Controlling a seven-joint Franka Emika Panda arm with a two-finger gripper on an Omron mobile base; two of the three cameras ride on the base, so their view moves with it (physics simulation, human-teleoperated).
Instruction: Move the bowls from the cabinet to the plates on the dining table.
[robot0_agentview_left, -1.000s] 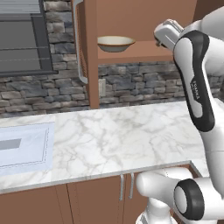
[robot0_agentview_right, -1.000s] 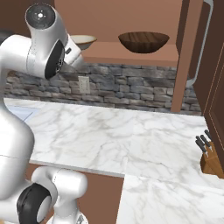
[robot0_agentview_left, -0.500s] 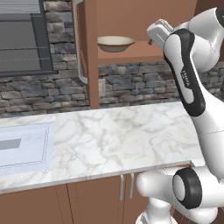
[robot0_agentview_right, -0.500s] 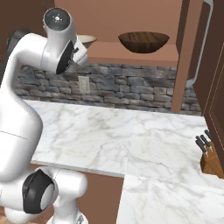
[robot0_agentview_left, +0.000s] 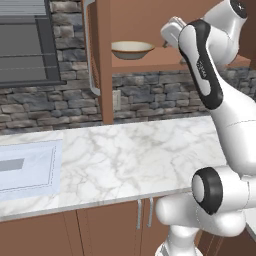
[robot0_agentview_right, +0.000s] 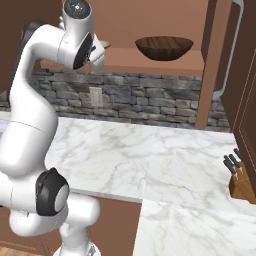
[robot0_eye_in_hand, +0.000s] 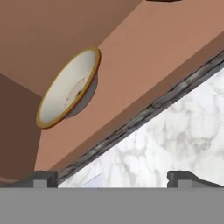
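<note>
1. Arm (robot0_agentview_left: 210, 75) has risen and swung toward the open cabinet (robot0_agentview_left: 105, 60) over the last second, in both base views; the hand now sits level with the shelf, where a second ago it hung lower and farther right.
2. We read this as the approach to the first pick: nothing has been lifted yet, and no bowl has left the shelf.
3. The gripper (robot0_eye_in_hand: 112, 177) stands with its jaws spread wide and empty; in the hand view the two dark tips frame bare counter and shelf edge, touching nothing.
4. The cream bowl (robot0_agentview_left: 132, 49) with the tan rim rests upright on the cabinet shelf, near the left wall; in the hand view it appears rolled, up and left of the fingertips (robot0_eye_in_hand: 43, 177), well apart from them.
5. The dark wooden bowl (robot0_agentview_right: 164, 47) sits on the same shelf, farther right, also untouched.
6. Both bowls look empty, as far as we can see into them.
7. The marble counter (robot0_agentview_left: 125, 155) lies below the shelf; a knife block (robot0_agentview_right: 242, 180) stands at its right end.
</note>
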